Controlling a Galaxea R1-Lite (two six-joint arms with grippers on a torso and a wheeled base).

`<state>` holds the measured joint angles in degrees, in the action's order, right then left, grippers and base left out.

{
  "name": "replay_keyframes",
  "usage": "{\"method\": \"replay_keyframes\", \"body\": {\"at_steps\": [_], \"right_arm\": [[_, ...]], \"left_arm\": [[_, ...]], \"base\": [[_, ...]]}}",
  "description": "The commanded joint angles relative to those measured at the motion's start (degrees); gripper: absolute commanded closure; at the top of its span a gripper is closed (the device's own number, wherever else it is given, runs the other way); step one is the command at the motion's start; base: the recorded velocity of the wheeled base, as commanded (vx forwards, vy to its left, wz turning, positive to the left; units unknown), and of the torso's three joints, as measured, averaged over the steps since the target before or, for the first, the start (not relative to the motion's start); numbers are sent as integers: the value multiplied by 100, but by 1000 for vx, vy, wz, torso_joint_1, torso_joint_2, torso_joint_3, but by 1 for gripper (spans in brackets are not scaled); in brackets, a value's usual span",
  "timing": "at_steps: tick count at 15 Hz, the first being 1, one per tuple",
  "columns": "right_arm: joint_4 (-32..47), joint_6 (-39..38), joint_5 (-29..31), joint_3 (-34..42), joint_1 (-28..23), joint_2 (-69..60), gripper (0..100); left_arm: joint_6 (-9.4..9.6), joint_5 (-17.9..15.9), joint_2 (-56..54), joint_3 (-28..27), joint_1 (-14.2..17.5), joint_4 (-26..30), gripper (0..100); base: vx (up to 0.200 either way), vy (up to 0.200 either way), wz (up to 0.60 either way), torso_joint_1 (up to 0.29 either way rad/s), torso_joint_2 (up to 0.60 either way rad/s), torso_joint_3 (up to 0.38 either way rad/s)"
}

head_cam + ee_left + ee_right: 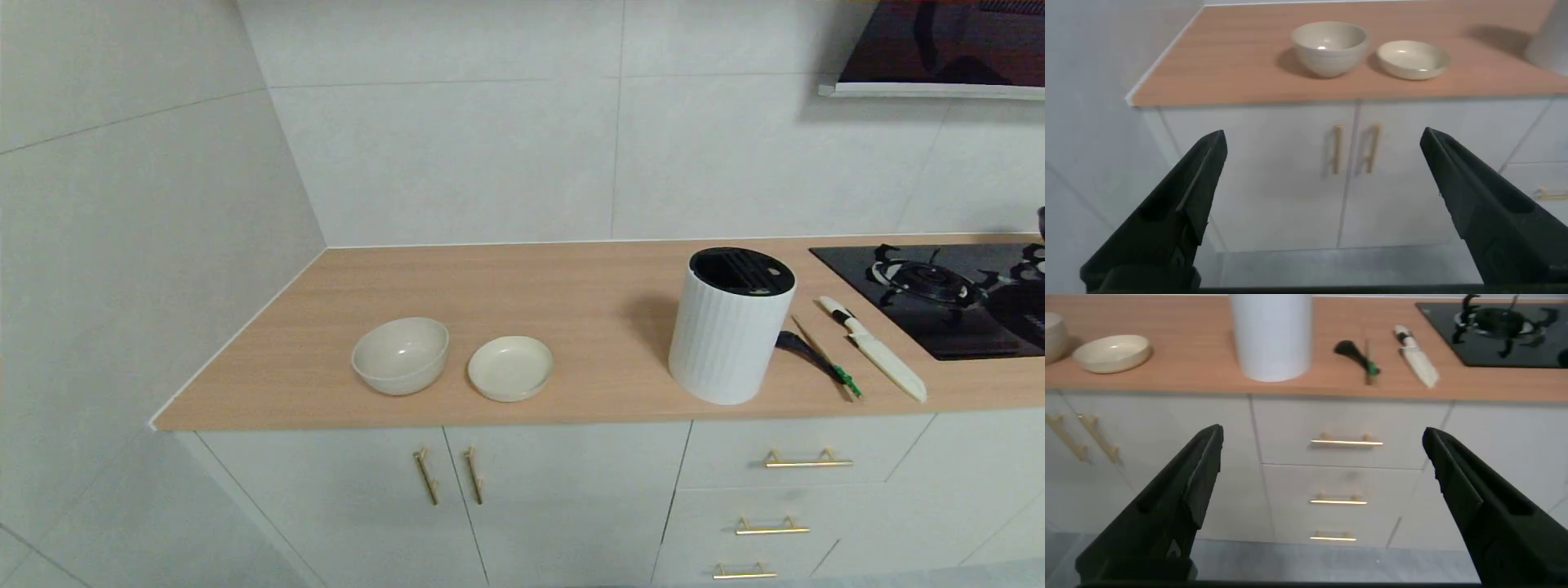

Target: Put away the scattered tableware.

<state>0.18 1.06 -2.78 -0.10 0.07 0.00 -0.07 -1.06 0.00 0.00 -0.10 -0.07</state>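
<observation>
My left hand (1323,139) and right hand (1323,433) are hanging wide open. The cream knife (873,349), green-tipped chopsticks (825,357) and black spoon (792,341) are lying flat just beside the white ribbed cylindrical holder (729,335). Reaching in low, I'm probably risking toppling it or fumbling the blade.

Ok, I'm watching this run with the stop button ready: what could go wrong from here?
1. The knife lies flat on the counter close to the chopsticks; a pinch could slip or drag both.
2. The black spoon is partly hidden behind the tall holder; reaching for it might knock the holder over.
3. The holder stands near the counter's front edge, so a push while slotting things in could shove it off.
</observation>
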Motion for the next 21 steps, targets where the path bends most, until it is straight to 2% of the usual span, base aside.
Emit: {"method": "replay_keyframes", "body": {"at_steps": [1, 11, 21], "right_arm": [[-1, -1, -3, 1, 1, 0, 0], [-1, -1, -3, 1, 1, 0, 0], [-1, -1, -3, 1, 1, 0, 0]], "left_arm": [[-1, 1, 0, 0, 1, -1, 0], [-1, 1, 0, 0, 1, -1, 0], [7, 1, 0, 0, 1, -1, 0]], "base": [[0, 200, 0, 2, 2, -2], [0, 200, 0, 1, 3, 2], [0, 0, 0, 0, 0, 0]]}}
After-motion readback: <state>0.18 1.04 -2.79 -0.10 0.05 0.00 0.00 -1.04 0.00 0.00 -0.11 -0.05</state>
